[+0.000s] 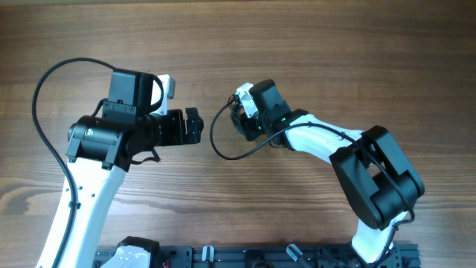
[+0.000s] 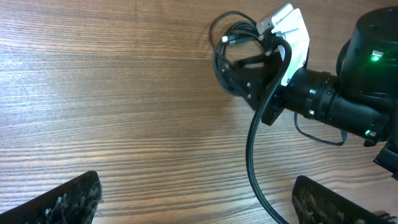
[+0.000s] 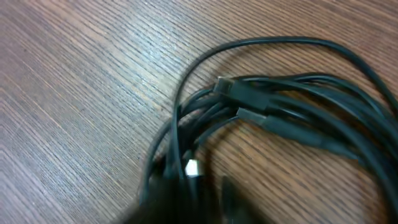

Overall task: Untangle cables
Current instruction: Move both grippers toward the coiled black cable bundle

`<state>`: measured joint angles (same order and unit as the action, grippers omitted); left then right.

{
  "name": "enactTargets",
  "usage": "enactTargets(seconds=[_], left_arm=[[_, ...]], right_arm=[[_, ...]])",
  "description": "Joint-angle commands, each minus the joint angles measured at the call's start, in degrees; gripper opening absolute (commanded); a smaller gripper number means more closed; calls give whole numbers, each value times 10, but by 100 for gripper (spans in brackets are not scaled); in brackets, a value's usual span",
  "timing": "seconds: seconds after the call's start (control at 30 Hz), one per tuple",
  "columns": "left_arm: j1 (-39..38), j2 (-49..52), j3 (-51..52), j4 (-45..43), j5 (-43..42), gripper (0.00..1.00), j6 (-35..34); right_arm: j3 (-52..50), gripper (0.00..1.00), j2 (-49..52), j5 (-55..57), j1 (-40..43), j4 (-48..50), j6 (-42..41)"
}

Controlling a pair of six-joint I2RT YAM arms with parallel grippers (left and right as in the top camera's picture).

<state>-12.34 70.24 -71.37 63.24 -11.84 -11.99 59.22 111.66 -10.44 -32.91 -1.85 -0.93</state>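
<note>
Wooden counter (image 1: 223, 45) is carrying the coiled cables (image 2: 233, 37), lying against our right fingers (image 2: 249, 78) (closed or not, we cannot tell); our left fingers (image 2: 62, 199) are gaping wide, near them.

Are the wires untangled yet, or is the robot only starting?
Only starting. Done: nothing yet; the cables lie in one knotted bundle. In hand: the right fingers are down at the bundle, though it isn't clear whether they have pinched it. Left to do: pull the cables apart; the left fingers wait wide open, holding nothing.
</note>
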Motion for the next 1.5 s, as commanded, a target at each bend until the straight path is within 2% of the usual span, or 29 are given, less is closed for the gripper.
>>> enactTargets(seconds=[0.0,0.27,0.47,0.53,0.6,0.67,0.7,0.83,1.03,1.2,1.47], left_arm=[[2,1,-9,0,-7,100,11],[2,1,-9,3,-7,100,11],[2,1,-9,5,-7,100,11],[2,1,-9,5,-7,100,11],[2,1,-9,5,-7,100,11],[2,1,-9,5,-7,100,11],[2,1,-9,5,-7,100,11],[2,1,-9,7,-7,100,11],[2,1,-9,7,-7,100,11],[2,1,-9,14,-7,100,11],[2,1,-9,14,-7,100,11]], right_arm=[[-1,4,17,14,2,-1,-32],[-1,4,-38,-6,2,-25,-55],[0,6,-116,45,2,-75,-52],[0,15,-144,45,2,-80,-53],[0,37,-169,45,2,-85,-52],[0,43,-177,45,1,-89,-53],[0,50,-177,42,1,-94,-53],[0,48,-177,40,1,-109,-68],[0,26,-152,15,1,-108,-35],[0,29,-64,3,-2,-88,-38],[0,34,-30,-10,-2,-34,-50]])
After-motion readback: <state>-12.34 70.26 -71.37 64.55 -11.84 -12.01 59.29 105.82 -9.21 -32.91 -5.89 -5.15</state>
